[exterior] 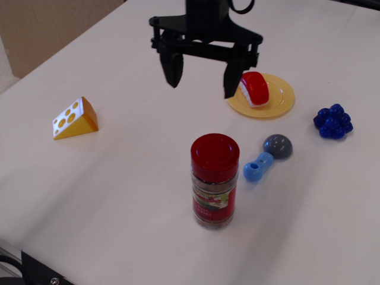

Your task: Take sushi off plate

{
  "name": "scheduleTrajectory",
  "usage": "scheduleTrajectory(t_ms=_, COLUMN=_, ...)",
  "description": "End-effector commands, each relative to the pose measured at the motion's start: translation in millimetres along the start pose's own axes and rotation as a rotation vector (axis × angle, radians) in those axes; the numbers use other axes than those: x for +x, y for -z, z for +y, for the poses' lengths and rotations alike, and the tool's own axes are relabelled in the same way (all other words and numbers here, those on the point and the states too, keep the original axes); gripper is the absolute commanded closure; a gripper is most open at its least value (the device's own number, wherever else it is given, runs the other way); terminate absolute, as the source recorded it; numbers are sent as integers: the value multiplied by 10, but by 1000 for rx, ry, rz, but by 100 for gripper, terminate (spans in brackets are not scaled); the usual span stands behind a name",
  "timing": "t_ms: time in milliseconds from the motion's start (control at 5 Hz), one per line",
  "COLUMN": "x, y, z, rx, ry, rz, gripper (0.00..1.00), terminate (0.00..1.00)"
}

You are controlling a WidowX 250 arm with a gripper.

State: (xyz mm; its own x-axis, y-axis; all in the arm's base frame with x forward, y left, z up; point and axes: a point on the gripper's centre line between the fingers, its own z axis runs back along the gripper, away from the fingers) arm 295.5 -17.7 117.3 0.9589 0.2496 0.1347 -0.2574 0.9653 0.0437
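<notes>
Sushi (pixel 255 88) on plate (pixel 279 101), far right: likely light, rigid, glossy-slick plastic—pinch its long sides low; gripper (pixel 202 78) wide open, empty, just left.

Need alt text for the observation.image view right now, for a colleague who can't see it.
Open black gripper hovers left of the sushi, which sits on the yellow plate. Elsewhere on the white table: cheese wedge, red-lidded spice jar.
</notes>
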Motion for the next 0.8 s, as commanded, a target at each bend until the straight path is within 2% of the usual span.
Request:
scheduleTrajectory(t_ms=0, x=562, y=48, z=-109, rx=6, ry=-270, rz=-57, gripper=0, terminate=0)
scheduleTrajectory(t_ms=400, x=950, y=263, z=-237, rx=-76, ry=-312, rz=-88, gripper=0, terminate=0)
scheduleTrajectory(t_ms=600, x=1107, y=379, z=-290, rx=-89, ry=-321, rz=-95, gripper=0, terminate=0)
